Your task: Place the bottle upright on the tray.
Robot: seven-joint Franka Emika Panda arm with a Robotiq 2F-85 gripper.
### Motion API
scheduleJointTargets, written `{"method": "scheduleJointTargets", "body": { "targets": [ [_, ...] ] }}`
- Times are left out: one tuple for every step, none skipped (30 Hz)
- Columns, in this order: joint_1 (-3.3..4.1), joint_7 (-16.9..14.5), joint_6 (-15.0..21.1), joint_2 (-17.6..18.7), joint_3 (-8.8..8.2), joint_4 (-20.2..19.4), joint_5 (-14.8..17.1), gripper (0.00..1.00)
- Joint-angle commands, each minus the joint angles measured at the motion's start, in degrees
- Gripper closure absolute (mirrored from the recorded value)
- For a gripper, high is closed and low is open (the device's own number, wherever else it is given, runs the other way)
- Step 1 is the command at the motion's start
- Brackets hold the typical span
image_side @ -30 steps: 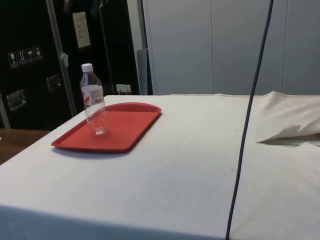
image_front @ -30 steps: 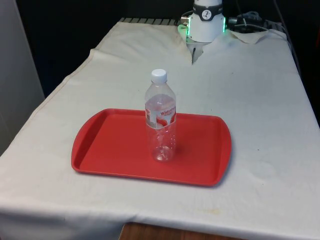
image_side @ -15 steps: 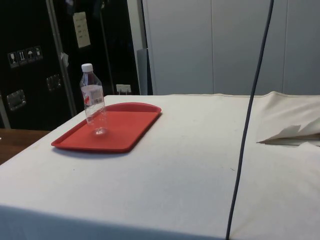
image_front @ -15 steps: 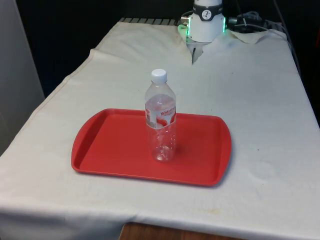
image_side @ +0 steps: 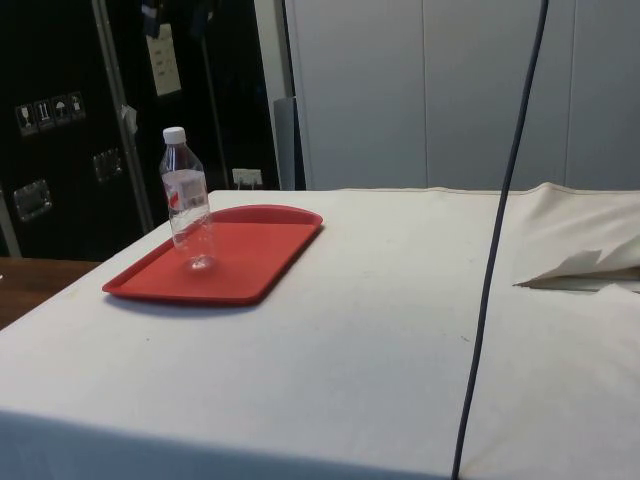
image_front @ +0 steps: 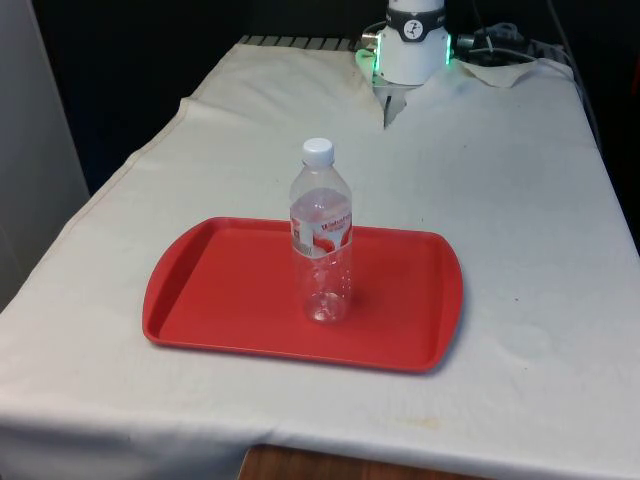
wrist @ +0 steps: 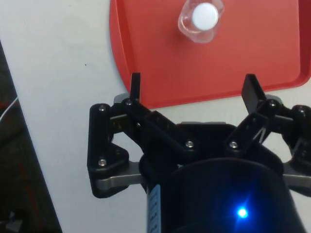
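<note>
Nothing moved: bottle (image_front: 321,240) upright on tray (image_front: 220,290), tool (wrist: 193,88) spread above.

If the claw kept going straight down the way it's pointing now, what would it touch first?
Most likely the flat red plastic tray: the open claw points down over its edge. The clear plastic bottle with a white cap stands off to one side of that line, though depth is unclear.

front faces across table; side low, lateral; wrist overhead; all share tray (image_front: 220,290).

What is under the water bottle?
The bottle stands upright on the red tray, which lies on the white cloth. The table under the cloth is covered.
</note>
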Motion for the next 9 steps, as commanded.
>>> {"method": "scheduleJointTargets", "body": {
  "targets": [
    [0.06,-0.57,-0.57,-0.34,0.0,-0.23,-0.11,0.0],
    [0.06,-0.92,-0.74,-0.34,0.0,-0.29,-0.11,0.0],
    [0.06,-1.32,-0.86,-0.34,0.0,-0.34,-0.11,0.0],
    [0.06,-1.95,-1.26,-0.4,0.0,-0.4,-0.11,0.0],
    [0.0,-2.23,-1.38,-0.34,0.0,-0.34,0.06,0.0],
    [-0.06,-2.41,-1.38,-0.34,0.0,-0.29,0.17,0.0],
    [-0.06,-2.58,-1.32,-0.34,0.0,-0.23,0.29,0.0],
    [-0.06,-2.69,-1.26,-0.34,0.0,-0.23,0.4,0.0],
    [-0.06,-2.64,-1.26,-0.29,0.0,-0.23,0.34,0.0]
  ]
}}
